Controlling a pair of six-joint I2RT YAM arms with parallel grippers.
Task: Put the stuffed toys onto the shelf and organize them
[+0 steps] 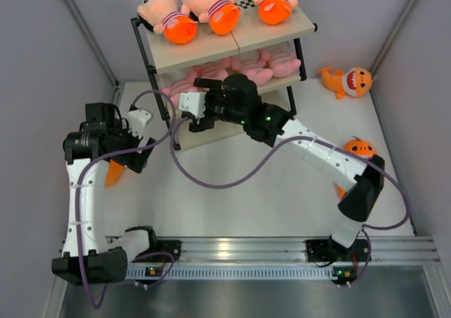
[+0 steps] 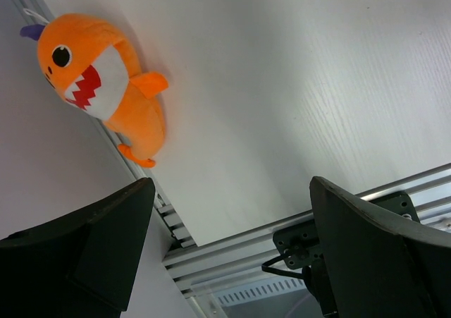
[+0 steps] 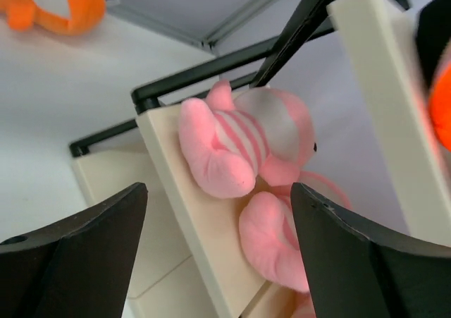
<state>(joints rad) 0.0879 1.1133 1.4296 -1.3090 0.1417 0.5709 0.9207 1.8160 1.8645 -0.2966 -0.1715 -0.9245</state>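
Observation:
The shelf [image 1: 201,51] stands at the back of the table. Three peach-headed dolls [image 1: 211,6] lie on its top board, and pink striped animals [image 1: 271,65] fill the middle board. My right gripper [image 1: 190,106] hovers open at the front left of that middle board. In the right wrist view, two pink animals [image 3: 239,145] rest on the beige board [image 3: 201,212] just beyond the gripper [image 3: 218,254], which holds nothing. My left gripper [image 1: 128,154] is open and empty above an orange shark [image 2: 99,85] that lies by the left wall.
A second orange shark [image 1: 347,80] lies at the back right. A third [image 1: 359,149] sits partly hidden behind the right arm's elbow. Purple cables [image 1: 211,180] loop over the table's middle. The aluminium rail [image 1: 282,251] runs along the near edge.

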